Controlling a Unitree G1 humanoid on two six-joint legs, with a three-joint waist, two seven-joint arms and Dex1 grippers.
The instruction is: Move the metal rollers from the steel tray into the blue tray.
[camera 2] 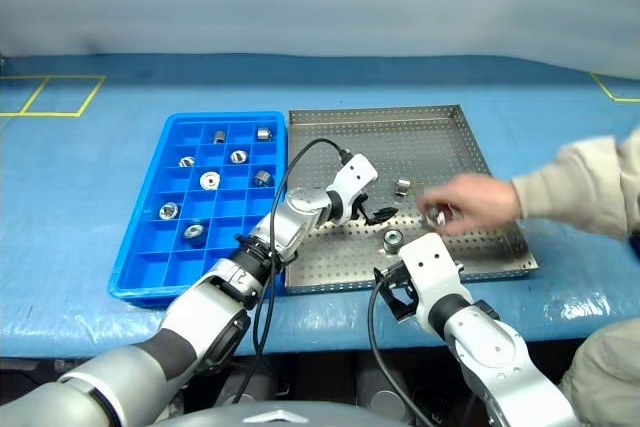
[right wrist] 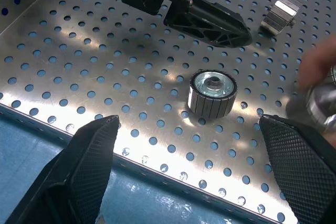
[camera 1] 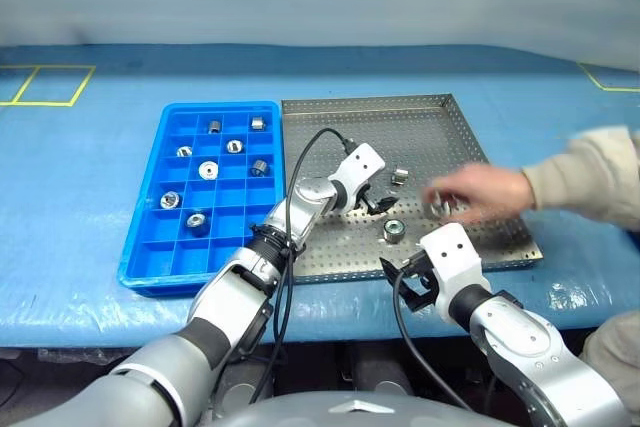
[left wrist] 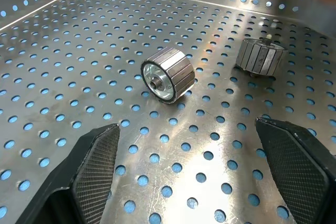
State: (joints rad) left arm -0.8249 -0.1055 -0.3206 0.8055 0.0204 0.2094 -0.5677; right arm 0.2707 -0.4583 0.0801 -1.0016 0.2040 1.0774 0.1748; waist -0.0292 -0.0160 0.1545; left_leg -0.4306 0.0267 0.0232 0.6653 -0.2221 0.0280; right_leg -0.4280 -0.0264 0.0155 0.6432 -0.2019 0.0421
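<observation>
The steel tray (camera 1: pixel 450 127) lies right of the blue tray (camera 1: pixel 150 247), which holds several metal rollers (camera 1: pixel 209 170) in its compartments. Two rollers rest on the steel floor, one lying on its side (camera 1: pixel 399 176) and one standing on end (camera 1: pixel 394 230). My left gripper (camera 1: pixel 375 203) hovers low over the tray with its jaws open; the lying roller (left wrist: pixel 167 74) is just ahead of its fingers (left wrist: pixel 97 166). My right gripper (camera 1: pixel 410 282) is open at the tray's front rim, with the upright roller (right wrist: pixel 211 93) a short way in front of it.
A person's hand (camera 1: pixel 485 192) in a beige sleeve reaches in from the right over the steel tray, its fingers at another roller (camera 1: pixel 437 209). The trays sit on a blue table cover (camera 1: pixel 80 167) with yellow tape marks at the far corners.
</observation>
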